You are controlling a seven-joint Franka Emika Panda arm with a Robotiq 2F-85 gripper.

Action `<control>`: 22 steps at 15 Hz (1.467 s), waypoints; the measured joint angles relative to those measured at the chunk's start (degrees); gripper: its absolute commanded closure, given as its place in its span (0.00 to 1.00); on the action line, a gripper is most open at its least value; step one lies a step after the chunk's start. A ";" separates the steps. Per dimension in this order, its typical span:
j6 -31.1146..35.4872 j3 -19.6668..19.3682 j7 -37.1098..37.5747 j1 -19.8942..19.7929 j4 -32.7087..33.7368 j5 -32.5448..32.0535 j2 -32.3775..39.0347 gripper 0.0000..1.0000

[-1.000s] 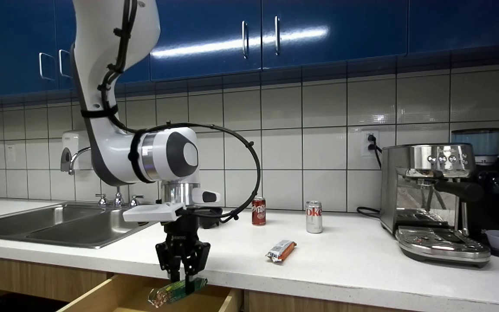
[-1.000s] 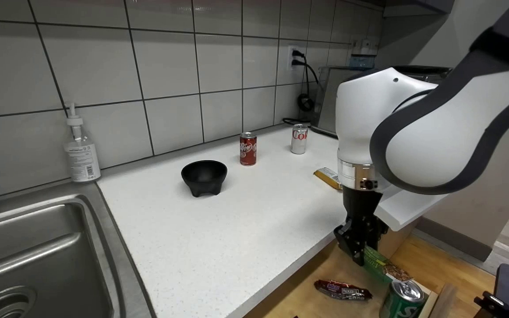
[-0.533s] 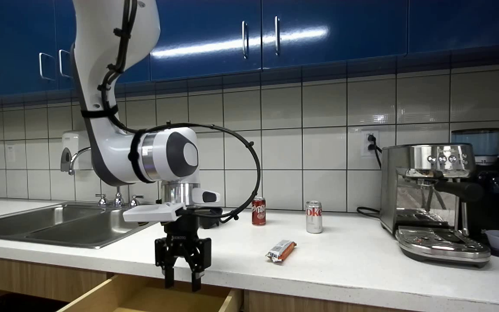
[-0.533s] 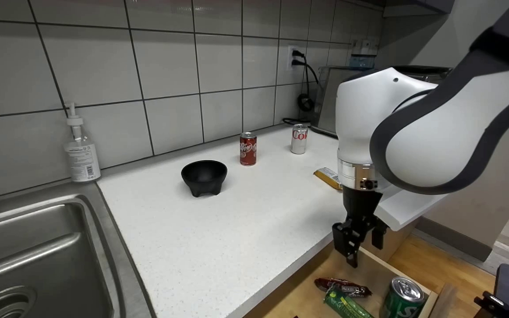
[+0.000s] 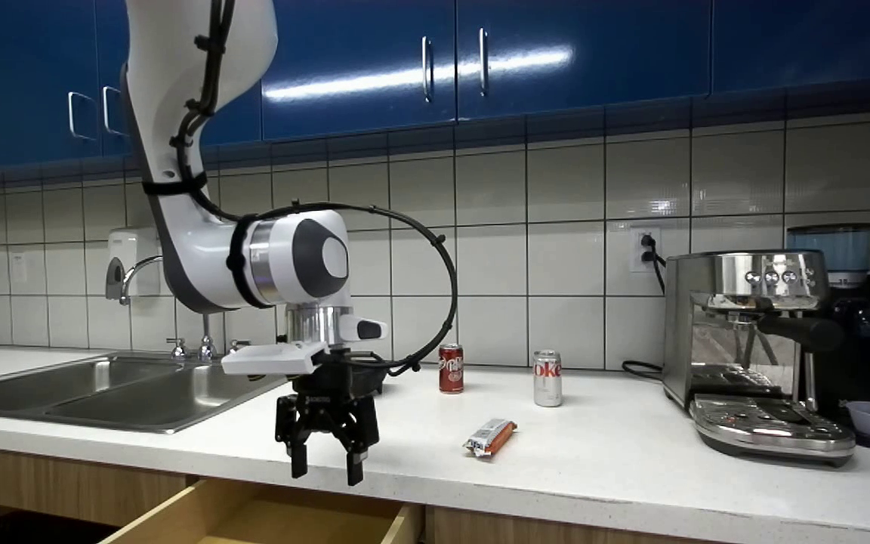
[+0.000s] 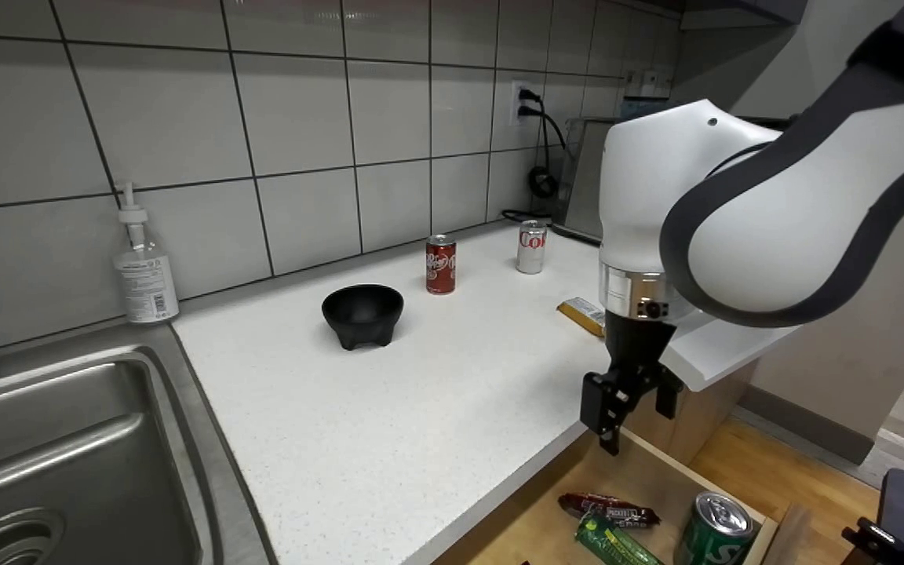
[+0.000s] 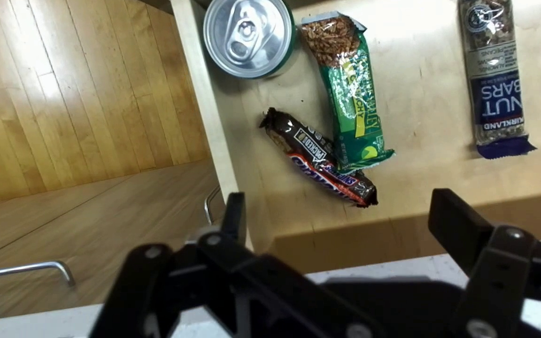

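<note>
Gripper: the black gripper (image 5: 327, 472) hangs above the pulled-out drawer (image 5: 310, 521), near the front edge of the counter (image 5: 631, 461). It is in the released state, and its two fingers (image 7: 458, 227) stand wide apart.
Green bar: the green wrapped bar (image 7: 357, 108) lies on the bottom of the drawer, below the gripper and apart from it. One of its ends rests over the dark Snickers bar (image 7: 315, 152).
Drawer neighbours: the green can (image 7: 247, 35) stands upright near the other end of the green bar; the nut bar (image 7: 496, 84) lies separately from these.
Countertop: in both exterior views the red can (image 5: 451, 369) and the silver can (image 5: 547, 378) stand upright, and the orange wrapped bar (image 5: 491, 437) is lying flat.
Farther along: the black bowl (image 6: 362, 314) is placed between the sink (image 6: 199, 439) and the red can.
</note>
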 measured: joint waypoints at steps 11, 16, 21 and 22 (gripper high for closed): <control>0.92 -2.44 -3.46 -3.72 3.98 0.00 -1.31 0.00; 0.92 -3.82 -7.20 -6.18 8.49 0.08 0.73 0.00; 0.97 -5.02 -10.10 -8.40 13.94 0.48 4.94 0.00; 0.98 -5.15 -10.79 -8.88 15.08 0.71 5.86 0.00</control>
